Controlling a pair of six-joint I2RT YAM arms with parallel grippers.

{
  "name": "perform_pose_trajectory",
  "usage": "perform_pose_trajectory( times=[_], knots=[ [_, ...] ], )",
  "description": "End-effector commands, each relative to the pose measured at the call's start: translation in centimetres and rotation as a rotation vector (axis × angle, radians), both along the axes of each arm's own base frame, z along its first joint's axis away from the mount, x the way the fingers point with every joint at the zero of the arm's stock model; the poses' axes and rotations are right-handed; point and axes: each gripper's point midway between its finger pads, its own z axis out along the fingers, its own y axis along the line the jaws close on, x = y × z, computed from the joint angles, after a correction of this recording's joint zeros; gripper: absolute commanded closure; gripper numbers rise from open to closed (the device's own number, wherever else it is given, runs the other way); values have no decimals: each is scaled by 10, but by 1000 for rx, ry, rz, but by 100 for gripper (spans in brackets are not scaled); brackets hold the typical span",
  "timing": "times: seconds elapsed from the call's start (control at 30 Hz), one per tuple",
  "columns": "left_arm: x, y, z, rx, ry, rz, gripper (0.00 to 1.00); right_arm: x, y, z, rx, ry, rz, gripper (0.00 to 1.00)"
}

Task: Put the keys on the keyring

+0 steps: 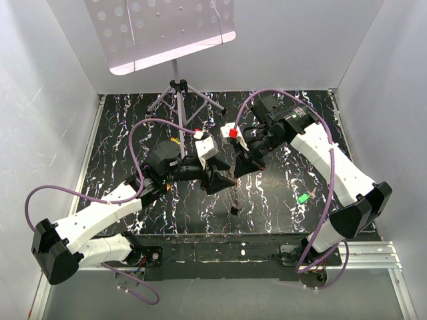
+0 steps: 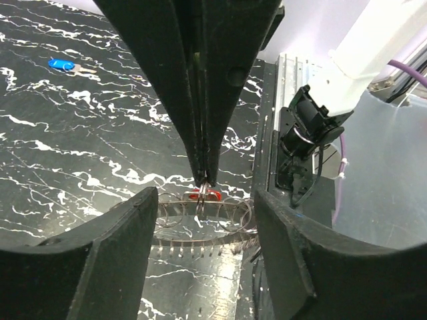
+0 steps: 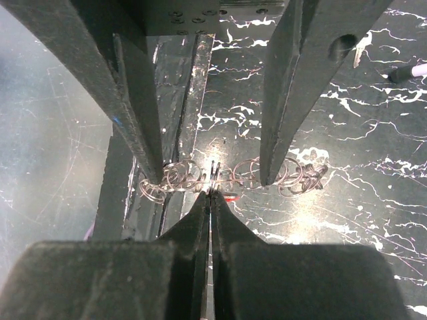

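Top view, claws: your left claw (image 1: pixel 217 181) and right claw (image 1: pixel 241 168) meet over the middle of the black marbled surface (image 1: pixel 267 208).
Top view, keyring: the keyring (image 1: pixel 233 199), a string of thin wire rings, runs from the claws toward the arm bases.
Top view, green key: the green key (image 1: pixel 303 198) lies alone to the right, well apart.
Left wrist, right claw: it is pinched together on one ring, with a red key head (image 2: pixel 212 195) just beside the tips.
Left wrist, blue key: the blue key (image 2: pixel 61 64) lies far off on the surface.
Right wrist, left claw: its fingers are apart and straddle the rings.
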Motion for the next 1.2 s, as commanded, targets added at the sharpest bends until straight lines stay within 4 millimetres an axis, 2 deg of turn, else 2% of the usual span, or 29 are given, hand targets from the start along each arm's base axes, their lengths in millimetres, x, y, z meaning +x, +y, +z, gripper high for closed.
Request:
perform_pose_trajectory(
  times=[0.0,0.37,0.4,0.6,0.63,0.83,0.97,1.17],
  knots=[
    [6,1,22,-31,-58,24,45,-37,-20,10,-72,139,23,99],
    [6,0,18,-19,-54,9,70,-38,-19,9,-74,151,23,99],
    [4,0,13,1,-40,6,73,-37,-19,9,-71,147,22,99],
    [2,0,12,10,-35,-9,93,-38,-18,10,-71,150,23,99],
    [2,-1,11,15,-32,-12,100,-38,-18,9,-70,148,24,99],
    [-1,-2,8,27,-21,-41,100,-38,-17,10,-67,152,19,99],
    [-2,-1,13,6,-31,-36,100,-35,-14,13,-57,151,1,99],
    [-5,3,27,-70,-59,-18,100,-34,-13,23,-27,139,-16,75]
  ],
)
